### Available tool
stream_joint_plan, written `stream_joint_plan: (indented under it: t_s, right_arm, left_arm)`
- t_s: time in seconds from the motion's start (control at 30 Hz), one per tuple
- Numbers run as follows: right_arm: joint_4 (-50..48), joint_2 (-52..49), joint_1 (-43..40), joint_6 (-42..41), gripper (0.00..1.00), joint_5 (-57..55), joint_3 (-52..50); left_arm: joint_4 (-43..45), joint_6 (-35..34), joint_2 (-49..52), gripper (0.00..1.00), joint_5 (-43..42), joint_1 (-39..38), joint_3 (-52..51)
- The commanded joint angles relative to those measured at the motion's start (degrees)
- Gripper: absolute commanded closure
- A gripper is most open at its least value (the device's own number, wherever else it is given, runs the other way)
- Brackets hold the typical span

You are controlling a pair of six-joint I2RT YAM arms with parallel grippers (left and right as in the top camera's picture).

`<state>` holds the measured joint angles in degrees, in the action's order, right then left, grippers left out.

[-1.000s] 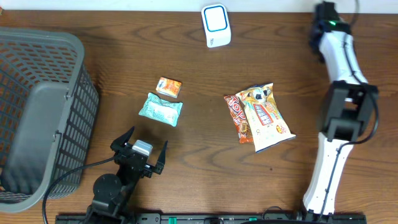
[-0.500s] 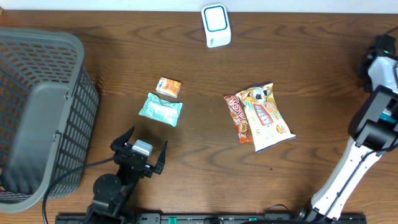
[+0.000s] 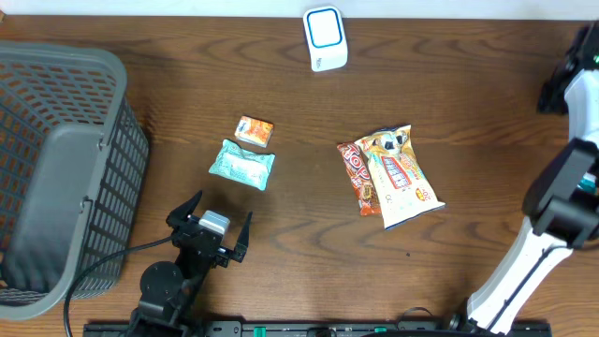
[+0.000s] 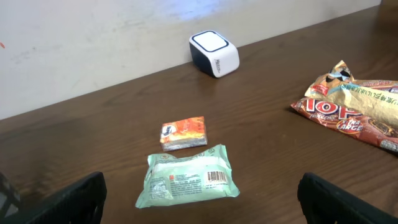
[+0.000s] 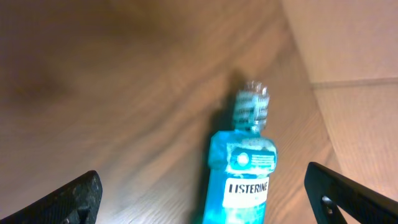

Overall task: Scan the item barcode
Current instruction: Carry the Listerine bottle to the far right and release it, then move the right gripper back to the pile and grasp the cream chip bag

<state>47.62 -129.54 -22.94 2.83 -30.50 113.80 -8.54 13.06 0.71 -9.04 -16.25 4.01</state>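
One mouthwash bottle (image 5: 244,174) lies before spread right pincer (image 5: 208,198).

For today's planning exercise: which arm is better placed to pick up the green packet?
Left, probably: its open pincer sits near the green packet, barcode showing in its wrist view. The right arm is far off to the side, over a mouthwash bottle.

- Blue bottle (image 5: 239,180), right wrist view: the label reads "LISTERINE" in dark capitals on a white band.
- Red-brown wrapper (image 4: 348,118), right of the scanner (image 4: 213,54) and nearer the camera: large letters "TOP" are legible; smaller print includes "LARGE".
- Mint-green packet (image 4: 186,177), in front of the scanner: a barcode (image 4: 216,177) is printed on it; the digits are too small to read.
- Scanner front marking and orange packet (image 4: 183,132) print: illegible.
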Motion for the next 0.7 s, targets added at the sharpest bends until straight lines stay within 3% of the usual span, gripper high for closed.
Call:
stream_joint_plan:
  t_s: [0.0, 0.17, 0.33, 0.67]
  right_arm:
    - [0.17, 11.34, 3.78, -2.16, 0.01, 11.06, 0.87]
    - [1.29, 23.02, 10.97, -2.47, 0.01, 18.58, 0.85]
    - [4.70, 29.55, 21.07, -9.46, 0.01, 20.17, 0.85]
    - [25.20, 22.58, 40.98, -22.47, 0.01, 19.71, 0.72]
  left_arm:
    - [-1.44, -0.72, -0.11, 0.02, -0.35, -0.22, -0.92]
    - [-1.44, -0.72, -0.11, 0.02, -0.35, -0.22, -0.92]
    - [-1.44, -0.72, -0.11, 0.02, -0.35, -0.22, -0.92]
    - [-1.44, -0.72, -0.11, 0.02, -0.35, -0.22, -0.92]
